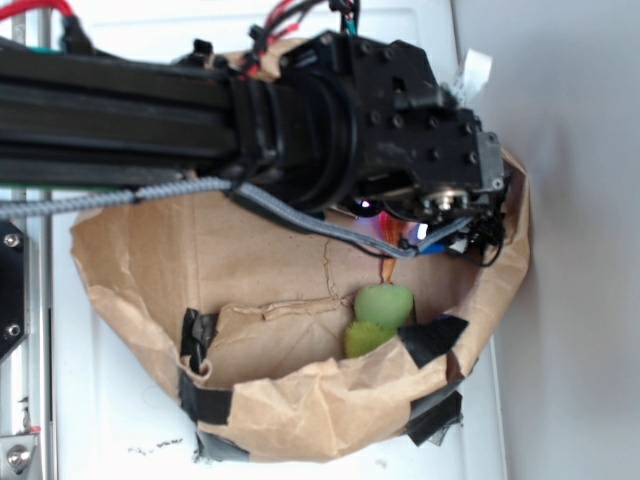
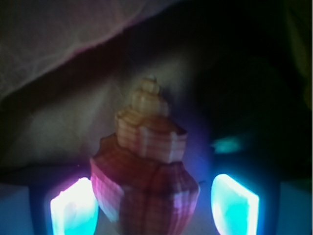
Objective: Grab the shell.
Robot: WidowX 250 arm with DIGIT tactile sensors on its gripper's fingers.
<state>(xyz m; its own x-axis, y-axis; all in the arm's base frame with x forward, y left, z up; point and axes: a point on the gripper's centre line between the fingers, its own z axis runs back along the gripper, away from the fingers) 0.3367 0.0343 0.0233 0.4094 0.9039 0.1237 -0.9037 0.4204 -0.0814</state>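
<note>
In the wrist view the orange-and-tan striped shell point(image 2: 146, 166) lies between my two glowing pads, its knobbly stepped end pointing away from the camera. My gripper point(image 2: 154, 200) is open around it. The left pad point(image 2: 73, 208) looks to touch the shell's side, while the right pad point(image 2: 234, 205) stands a small gap off. In the exterior view the gripper point(image 1: 402, 232) is low inside a brown paper enclosure, and only an orange sliver of the shell point(image 1: 387, 268) shows beneath it.
A fuzzy green toy point(image 1: 383, 305) lies just in front of the gripper. The crumpled brown paper wall point(image 1: 300, 400), patched with black tape, rings the space closely. The black arm point(image 1: 200, 110) spans the upper part of the view.
</note>
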